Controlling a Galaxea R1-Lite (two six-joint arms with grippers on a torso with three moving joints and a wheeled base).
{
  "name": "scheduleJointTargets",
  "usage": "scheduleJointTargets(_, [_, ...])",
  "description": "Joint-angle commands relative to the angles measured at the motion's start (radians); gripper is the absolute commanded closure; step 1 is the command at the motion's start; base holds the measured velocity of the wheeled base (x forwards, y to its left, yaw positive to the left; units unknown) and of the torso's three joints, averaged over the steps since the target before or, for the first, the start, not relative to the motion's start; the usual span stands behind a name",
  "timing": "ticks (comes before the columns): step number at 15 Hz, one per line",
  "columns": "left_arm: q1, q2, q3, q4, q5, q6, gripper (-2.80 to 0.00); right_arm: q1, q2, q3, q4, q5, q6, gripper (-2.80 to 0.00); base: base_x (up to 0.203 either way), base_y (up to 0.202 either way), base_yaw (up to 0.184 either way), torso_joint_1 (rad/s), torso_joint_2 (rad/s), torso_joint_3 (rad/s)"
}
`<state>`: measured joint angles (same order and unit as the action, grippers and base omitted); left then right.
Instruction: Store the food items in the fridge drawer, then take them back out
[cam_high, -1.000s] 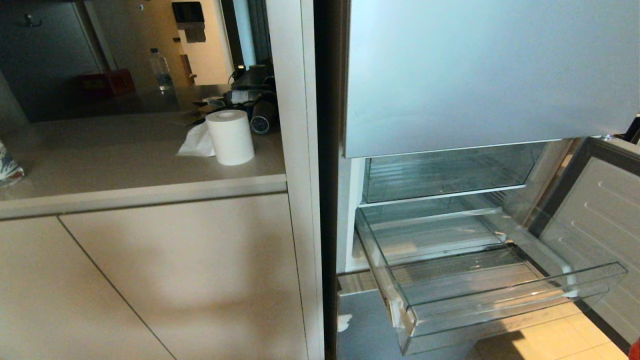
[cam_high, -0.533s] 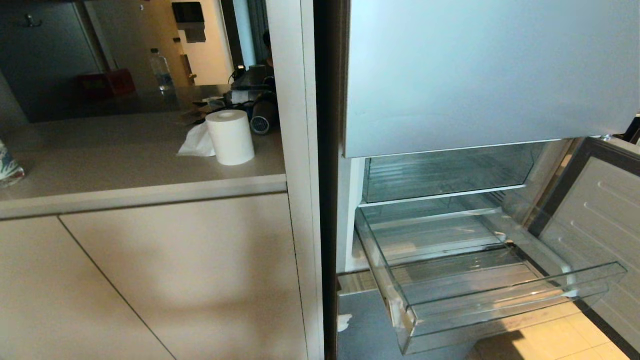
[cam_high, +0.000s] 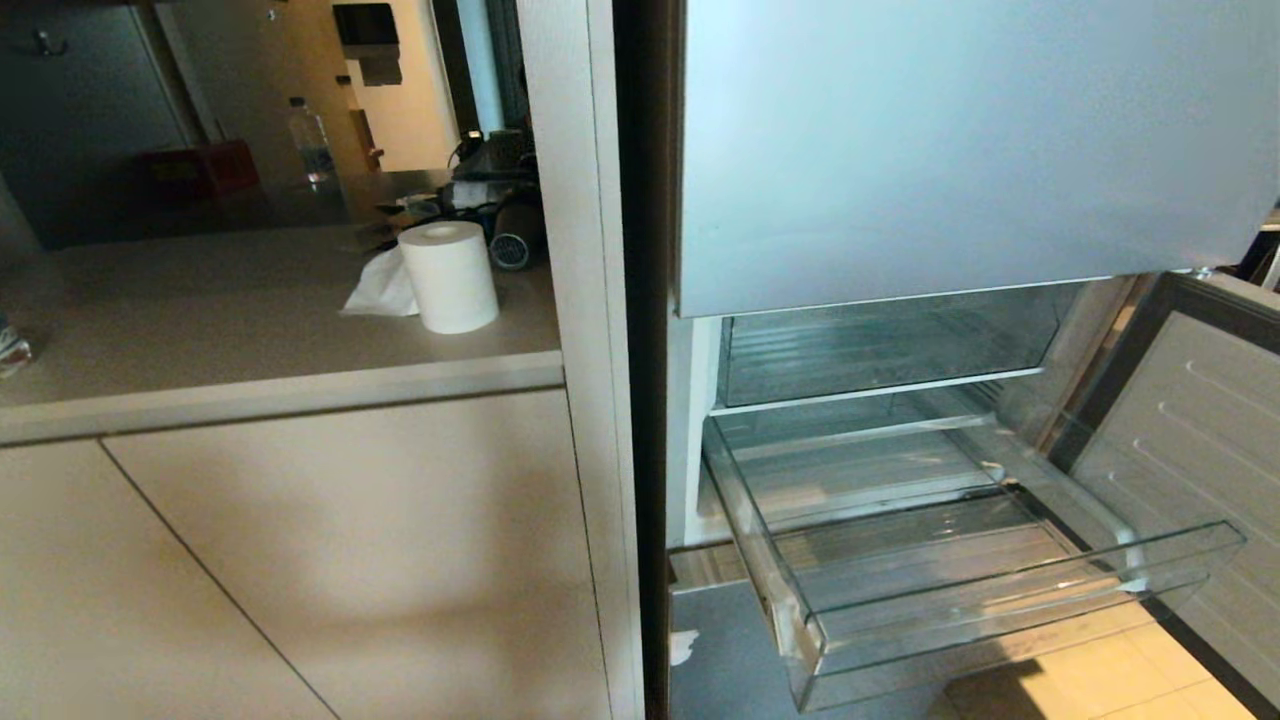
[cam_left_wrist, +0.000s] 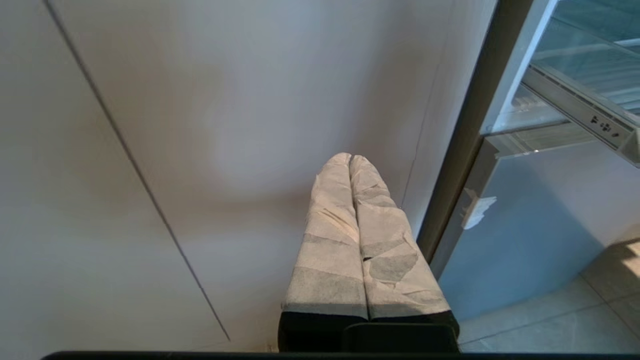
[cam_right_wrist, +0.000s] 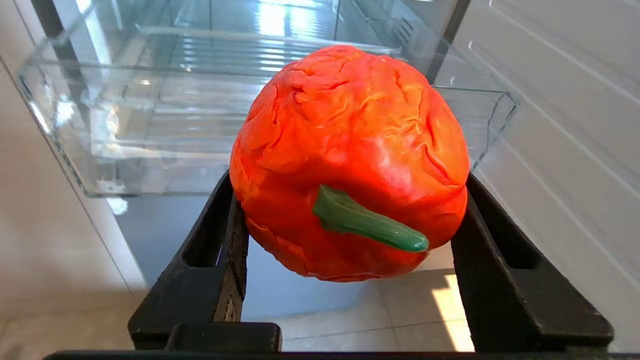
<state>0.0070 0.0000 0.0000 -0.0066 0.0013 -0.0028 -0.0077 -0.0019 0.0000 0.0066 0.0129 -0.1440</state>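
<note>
Gripping bright red pepper-like food item (cam_right_wrist: 350, 155), your right end effector (cam_right_wrist: 350, 220) pinches it between black fingers (cam_right_wrist: 220, 260); green stem (cam_right_wrist: 367, 222) faces wrist camera. Item hangs in front of clear fridge drawer (cam_high: 1000, 600), outside its front lip. Drawer pulled out below silver-blue fridge door (cam_high: 950, 150), nothing visible inside. Your left end effector (cam_left_wrist: 351, 159) has tape-wrapped fingers pressed together, holding nothing, near beige cabinet front (cam_left_wrist: 200, 125). Neither arm appears in head view. Paper towel roll (cam_high: 448, 275) stands on tabletop (cam_high: 200, 320).

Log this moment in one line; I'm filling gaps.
right gripper: holding red pepper | fridge drawer: open, empty | left gripper: shut, idle
</note>
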Motion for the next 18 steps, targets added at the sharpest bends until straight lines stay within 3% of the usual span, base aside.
scheduleJointTargets(1, [-0.001,0.002,0.001,0.000,0.000,0.000,0.00,0.000,0.002,0.000,0.001,0.006,-0.006,0.00,0.002,0.008,-0.082,0.003,0.00,0.002])
scheduleJointTargets(15, [-0.001,0.002,0.000,0.000,0.000,0.000,0.00,0.000,0.002,0.000,0.003,0.000,0.009,0.00,0.001,0.007,-0.172,0.003,0.00,0.003])
scheduleJointTargets(18, [-0.002,0.001,0.000,0.000,0.000,0.000,0.00,0.000,0.008,0.000,0.001,-0.002,0.021,0.00,0.000,0.003,-0.082,0.001,0.00,0.002])
